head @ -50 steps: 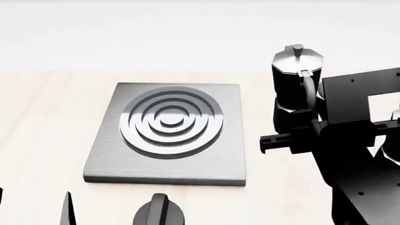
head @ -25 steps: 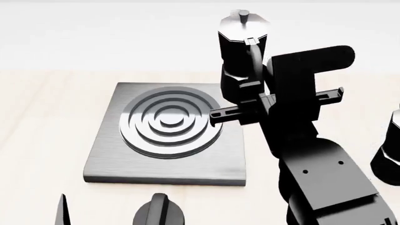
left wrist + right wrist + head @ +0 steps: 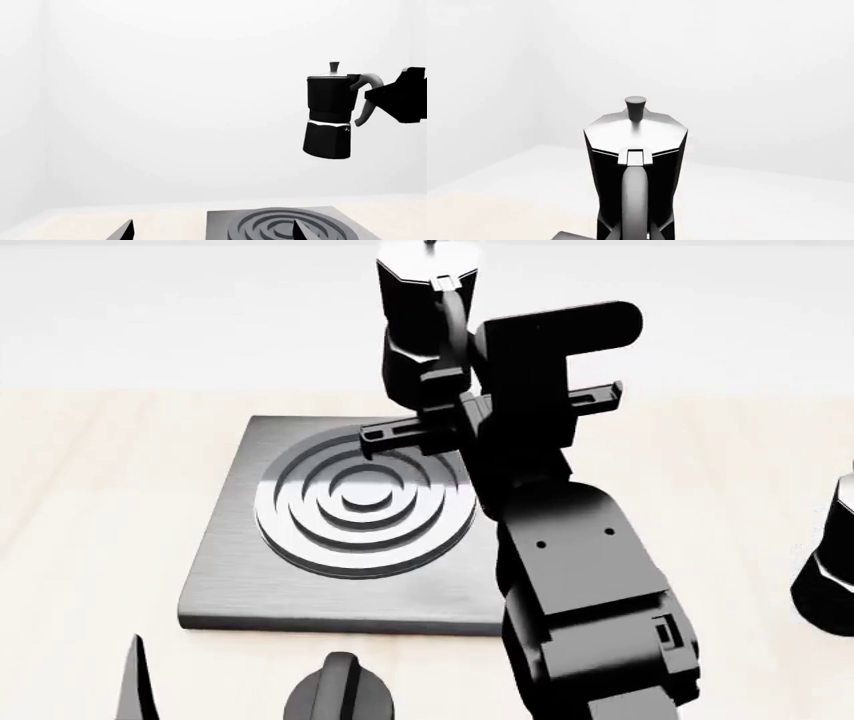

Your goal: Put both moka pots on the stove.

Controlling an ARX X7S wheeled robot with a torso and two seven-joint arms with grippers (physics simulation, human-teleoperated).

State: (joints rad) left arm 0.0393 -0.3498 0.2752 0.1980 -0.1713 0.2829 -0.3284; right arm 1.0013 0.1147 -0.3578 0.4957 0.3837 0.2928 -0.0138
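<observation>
Presently the right gripper point(image 3: 447, 390) has its jaws clamped on the handle of one moka pot point(image 3: 424, 315), airborne above the stove point(image 3: 227, 580). Lower it upright, centred on the burner rings point(image 3: 363, 502). Second pot point(image 3: 830, 555) waits on the counter point(image 3: 107, 470). Left jaws: cannot tell.

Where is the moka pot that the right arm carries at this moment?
In the head view the carried moka pot hangs upright in the air over the far right part of the stove, held by its handle in the right end effector.
</observation>
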